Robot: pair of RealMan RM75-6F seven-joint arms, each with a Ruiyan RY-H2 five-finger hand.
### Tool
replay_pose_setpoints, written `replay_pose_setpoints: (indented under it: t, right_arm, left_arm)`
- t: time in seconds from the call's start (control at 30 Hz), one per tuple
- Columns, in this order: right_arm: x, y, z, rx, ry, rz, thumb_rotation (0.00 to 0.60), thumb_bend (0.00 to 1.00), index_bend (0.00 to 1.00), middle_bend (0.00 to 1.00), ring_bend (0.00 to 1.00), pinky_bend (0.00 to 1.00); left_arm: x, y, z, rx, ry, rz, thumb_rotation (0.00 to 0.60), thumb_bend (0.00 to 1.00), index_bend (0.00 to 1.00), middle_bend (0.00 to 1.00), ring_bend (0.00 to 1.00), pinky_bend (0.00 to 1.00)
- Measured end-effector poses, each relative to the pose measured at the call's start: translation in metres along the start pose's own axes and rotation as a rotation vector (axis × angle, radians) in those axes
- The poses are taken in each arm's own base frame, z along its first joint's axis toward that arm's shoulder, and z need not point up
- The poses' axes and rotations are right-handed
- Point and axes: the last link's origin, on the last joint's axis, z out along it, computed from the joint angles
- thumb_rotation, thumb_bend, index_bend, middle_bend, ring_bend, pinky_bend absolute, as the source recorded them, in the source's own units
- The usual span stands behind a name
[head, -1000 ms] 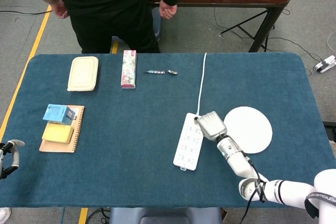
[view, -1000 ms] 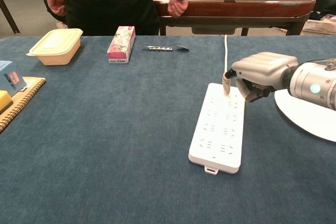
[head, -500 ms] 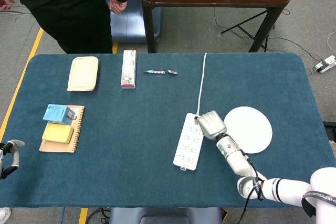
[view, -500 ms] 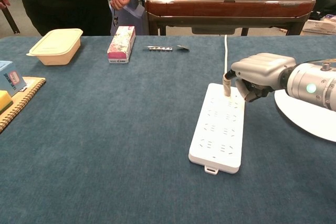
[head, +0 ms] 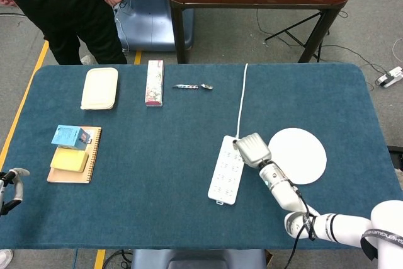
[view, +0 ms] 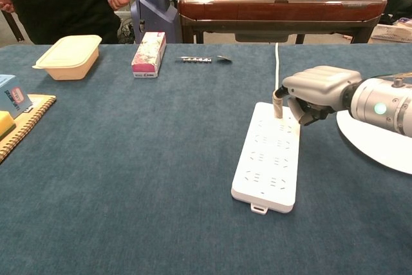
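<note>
A white power strip [head: 227, 169] [view: 267, 159] lies flat on the blue table, its white cable [head: 242, 99] running to the far edge. My right hand [head: 253, 149] [view: 318, 88] hovers at the strip's far right corner, fingers curled under the palm, gripping a beige plug in the strip's socket near the cable end. The plug shows inside the hand. Only part of my left hand [head: 9, 187] shows, at the table's near left corner, away from every object; how its fingers stand is unclear.
A white plate [head: 299, 155] [view: 380, 140] lies right of the hand. At the far left are a cream lunch box [head: 99, 87], a pink box [head: 154, 82] and a spoon [head: 194, 86]. A notebook [head: 91, 155] carries a yellow pad [head: 69, 159] and a blue box [head: 69, 136]. A person [head: 69, 4] stands behind.
The person behind the table has walked off to the left. My right hand has stayed at the strip's far end, and the left hand has not moved.
</note>
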Motion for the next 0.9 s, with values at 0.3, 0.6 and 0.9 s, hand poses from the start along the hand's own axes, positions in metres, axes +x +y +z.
replay_pose_setpoints:
  t: [0.3,0.6,0.9]
  right_arm:
    - [0.026,-0.001,-0.021,0.015,0.089,0.000,0.600,1.00,0.36,1.00,1.00,1.00]
    - [0.048,0.020,-0.065,-0.032,0.188,-0.044,0.600,0.61,0.36,0.74,0.91,0.99]
    - [0.040,0.066,-0.130,-0.174,0.251,-0.067,0.600,0.18,0.35,0.41,0.49,0.59]
  left_arm:
    - [-0.002,0.002,0.000,-0.005,-0.006,0.007,0.600,0.65,0.47,0.57,0.46,0.67]
    - [-0.004,0.004,0.001,-0.009,-0.009,0.013,0.600,0.65,0.47,0.57,0.46,0.67]
    - [-0.002,0.010,-0.002,-0.037,0.013,0.010,0.600,0.65,0.46,0.57,0.46,0.67]
